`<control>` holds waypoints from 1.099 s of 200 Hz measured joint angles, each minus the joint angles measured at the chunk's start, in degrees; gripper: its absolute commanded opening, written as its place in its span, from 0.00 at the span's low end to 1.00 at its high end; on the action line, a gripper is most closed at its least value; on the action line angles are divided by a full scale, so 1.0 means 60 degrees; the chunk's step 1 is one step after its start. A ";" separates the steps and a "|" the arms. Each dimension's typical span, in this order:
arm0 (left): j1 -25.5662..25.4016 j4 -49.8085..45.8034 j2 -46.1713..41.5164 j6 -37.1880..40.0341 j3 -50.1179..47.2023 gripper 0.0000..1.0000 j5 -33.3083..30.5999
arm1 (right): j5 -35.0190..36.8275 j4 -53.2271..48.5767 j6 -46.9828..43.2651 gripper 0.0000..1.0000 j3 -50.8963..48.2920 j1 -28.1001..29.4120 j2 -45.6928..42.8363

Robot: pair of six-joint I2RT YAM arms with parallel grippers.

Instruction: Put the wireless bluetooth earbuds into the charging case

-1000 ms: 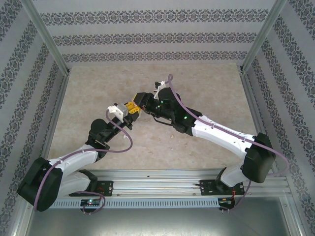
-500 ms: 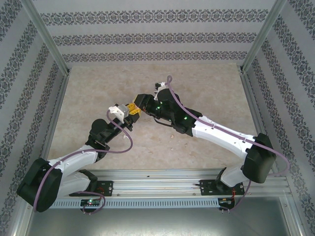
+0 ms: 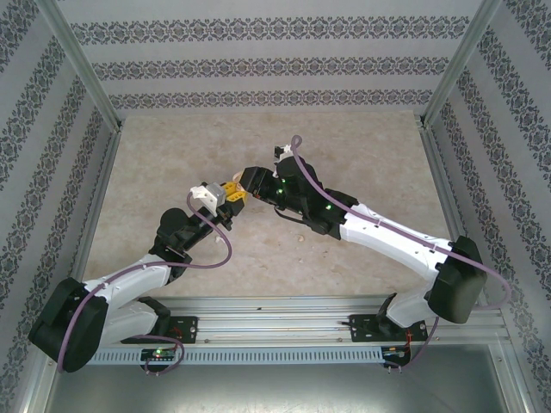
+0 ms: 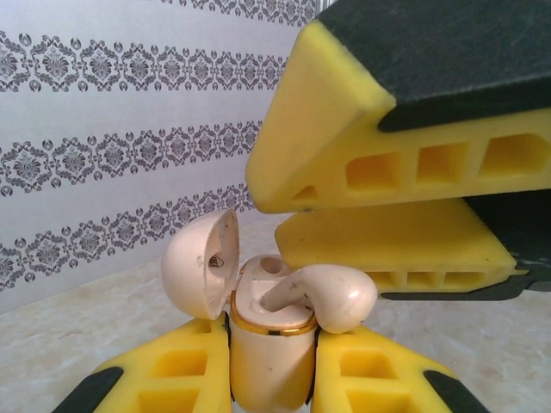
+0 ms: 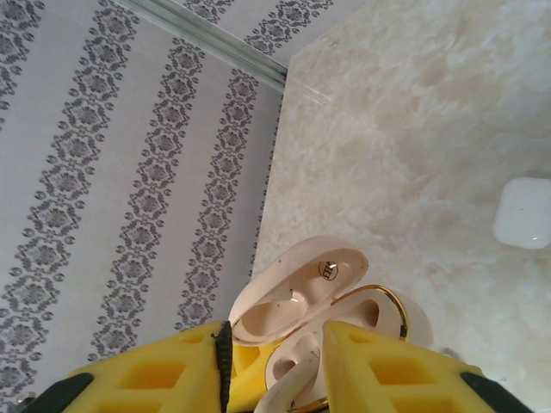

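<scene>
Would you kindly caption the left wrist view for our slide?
Left pincer grips open charging case; earbud half-seated beneath right pincer.

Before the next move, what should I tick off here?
1. Grip: left hand shut on the charging case: ok.
2. Access: lid open: ok.
3. Seating: earbud fully in: not ok; it lies tilted, sticking out of the case.
4. Clearance: right hand off the earbud: cannot tell; jaws apart, lower finger close above it.
5. Room: second slot free: ok.
6. Second earbud found: cannot tell; a white piece lies on the table.
</scene>
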 measured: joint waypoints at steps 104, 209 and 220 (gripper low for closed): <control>0.0000 -0.0197 -0.0681 -0.0623 0.0004 0.00 0.0197 | -0.0550 -0.3268 -0.3537 0.45 0.2091 -0.0062 -0.0444; 0.0000 -0.1887 -0.1337 -0.1752 0.0324 0.00 0.1512 | -0.0980 -0.7348 -0.9457 0.46 0.4346 0.1089 -0.0532; 0.0000 -0.2036 -0.1359 -0.1854 0.0342 0.00 0.1668 | -0.0969 -0.7654 -0.9832 0.46 0.4626 0.1239 -0.0251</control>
